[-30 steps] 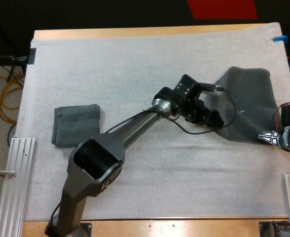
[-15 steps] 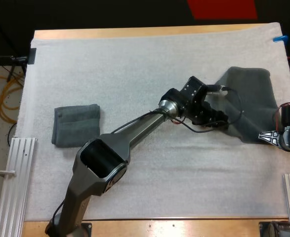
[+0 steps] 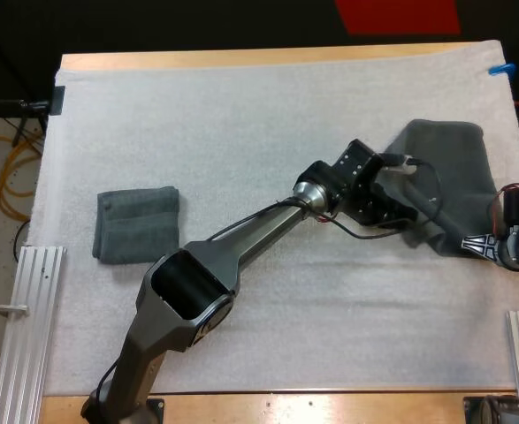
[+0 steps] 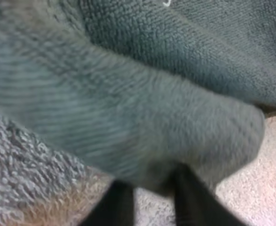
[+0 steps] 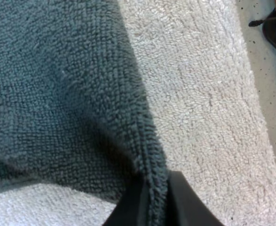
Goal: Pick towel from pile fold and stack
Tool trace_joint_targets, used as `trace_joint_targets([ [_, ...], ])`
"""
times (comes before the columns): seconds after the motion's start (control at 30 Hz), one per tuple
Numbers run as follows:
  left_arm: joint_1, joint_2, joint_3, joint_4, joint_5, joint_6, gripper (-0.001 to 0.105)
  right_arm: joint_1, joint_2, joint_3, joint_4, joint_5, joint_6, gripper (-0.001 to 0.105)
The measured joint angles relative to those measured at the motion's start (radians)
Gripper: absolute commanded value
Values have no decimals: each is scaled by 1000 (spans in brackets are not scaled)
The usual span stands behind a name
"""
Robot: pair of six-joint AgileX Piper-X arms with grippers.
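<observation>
A: Well, where is the towel (image 3: 454, 168) being held at this moment?

B: It is being kept on the right part of the white mat (image 3: 241, 115) and pinched in two places. A thick fold is being clamped by the left tool (image 4: 149, 181), with both fingers pressing on the cloth. The near hem is being gripped between the fingers of the right tool (image 5: 154, 183).

A: What is being risked from here?

B: Slippage, most likely. The left grip is being taken on a bulky roll of cloth, so a layer could be shed if the fold is being pulled too fast, and the halves would be laid askew. If the two tools are being moved unevenly, the hem could be tugged out of the right grip.

A: And the edges?

B: The right tool is being worked close to the mat's right border and the table (image 3: 241, 58) edge. Little room is being left there, and cloth could be dragged off the mat. To the left, plenty of bare mat is being left open. The folded towel (image 3: 137, 223) is being kept well apart, near the left side.
</observation>
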Motion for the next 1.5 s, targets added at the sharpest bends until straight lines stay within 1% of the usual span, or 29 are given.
trace_joint_targets([
  [0.23, 0, 0, 0, 0, -4, 20, 0, 0, 0, 0, -10, -4, 0, 0],
  [0.33, 0, -16, 0, 0, -23, 57, 0, 0, 0, 0, -11, -4, 0, 0],
  [0.37, 0, -29, 1, 3, -35, 84, 0, 0, 0, 0, -11, -4, 0, 0],
  [0.43, 0, -65, 2, 10, -68, 154, 0, 0, 0, 0, -11, -4, 0, 0],
  [0.53, 0, -153, 2, 56, -130, 281, 0, 0, 0, 0, -11, -4, 0, 0],
  [0.63, 0, -240, -3, 128, -228, 408, 0, 0, 0, 0, -13, -7, 0, 0],
  [0.73, 0, -304, -4, 222, -370, 576, 0, 0, 0, 0, -15, -36, 0, 0],
  [0.83, 0, -332, -5, 303, -407, 721, 0, 0, 0, 0, -16, -70, 0, 0],
  [0.9, -1, -331, -5, 336, -405, 768, 0, 0, 0, 0, -16, -79, 0, 0],
  [0.97, -15, -324, -5, 349, -387, 810, 3, 0, 0, 0, -18, -82, 0, 0],
  [1.07, -57, -323, -5, 353, -387, 892, 19, 0, 0, 0, -18, -82, 0, 0],
  [1.13, -96, -323, -5, 341, -419, 921, 40, 0, 0, 0, -18, -82, 0, 0],
  [1.17, -112, -322, -5, 338, -444, 925, 44, 0, 0, 0, -18, -82, 0, 0],
  [1.2, -130, -320, -5, 336, -463, 929, 54, 0, 0, 0, -18, -82, 0, 0],
  [1.23, -145, -315, -5, 334, -475, 934, 59, 0, 0, 0, -18, -82, 0, 0],
  [1.33, -171, -290, -5, 339, -488, 930, 60, 0, 0, 0, -18, -82, 0, 0],
  [1.5, -186, -216, -5, 365, -490, 864, 59, 0, 0, 0, -18, -90, 0, 0],
])
